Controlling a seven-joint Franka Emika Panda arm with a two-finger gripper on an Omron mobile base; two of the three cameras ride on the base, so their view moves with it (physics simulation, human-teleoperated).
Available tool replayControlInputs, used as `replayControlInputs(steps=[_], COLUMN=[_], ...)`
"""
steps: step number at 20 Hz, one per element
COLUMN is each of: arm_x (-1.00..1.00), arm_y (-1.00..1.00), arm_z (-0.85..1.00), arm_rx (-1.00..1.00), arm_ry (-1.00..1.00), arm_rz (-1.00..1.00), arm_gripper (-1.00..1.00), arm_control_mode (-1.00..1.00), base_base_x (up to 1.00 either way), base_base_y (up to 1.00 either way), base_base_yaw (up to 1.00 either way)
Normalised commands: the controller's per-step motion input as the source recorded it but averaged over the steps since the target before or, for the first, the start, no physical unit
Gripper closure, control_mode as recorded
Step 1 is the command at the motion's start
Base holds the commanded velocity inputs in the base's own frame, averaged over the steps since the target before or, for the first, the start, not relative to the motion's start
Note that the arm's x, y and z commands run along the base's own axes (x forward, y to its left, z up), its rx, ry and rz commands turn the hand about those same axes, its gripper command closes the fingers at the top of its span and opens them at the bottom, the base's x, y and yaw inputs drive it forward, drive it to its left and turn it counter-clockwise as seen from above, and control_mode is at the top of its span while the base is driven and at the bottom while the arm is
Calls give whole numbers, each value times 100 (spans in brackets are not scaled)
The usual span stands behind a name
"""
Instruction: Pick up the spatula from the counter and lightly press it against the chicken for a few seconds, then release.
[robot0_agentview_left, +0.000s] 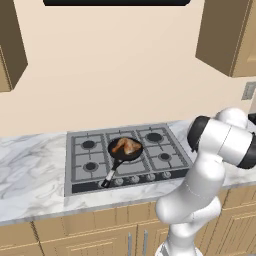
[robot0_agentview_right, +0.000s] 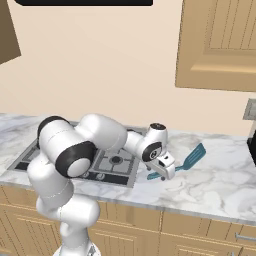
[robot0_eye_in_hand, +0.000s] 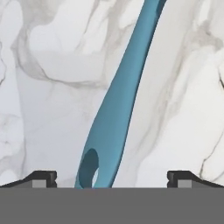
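Hand view: gripper (robot0_eye_in_hand: 111, 179) spread wide, holding nothing, astride the teal spatula (robot0_eye_in_hand: 120, 92), which lies flat on the marble counter (robot0_eye_in_hand: 43, 109), its handle running 6 to 12 o'clock. I'd nudge toward 9 o'clock to centre it, lower, then close gently.

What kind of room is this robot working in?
A kitchen, computer-rendered by the look of it: a grey steel gas cooktop set into a white marble counter, a black frying pan holding browned chicken on it, and tan wooden cabinets above and below.
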Motion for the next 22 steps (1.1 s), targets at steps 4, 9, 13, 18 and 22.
replayControlInputs(steps=[4, 9, 13, 18, 22], arm_x=[15, 15, 12, 11, 5], arm_y=[-7, -9, -12, -9, -2], arm_z=[-14, -17, -15, -14, -15], arm_rx=[0, 0, 0, 0, 0], arm_ry=[0, 0, 0, 0, 0], arm_rz=[0, 0, 0, 0, 0], arm_gripper=[-100, -100, -100, -100, 100], arm_control_mode=[-100, -100, -100, -100, -100], base_base_x=[0, 0, 0, 0, 0], base_base_y=[0, 0, 0, 0, 0], base_base_yaw=[0, 0, 0, 0, 0])
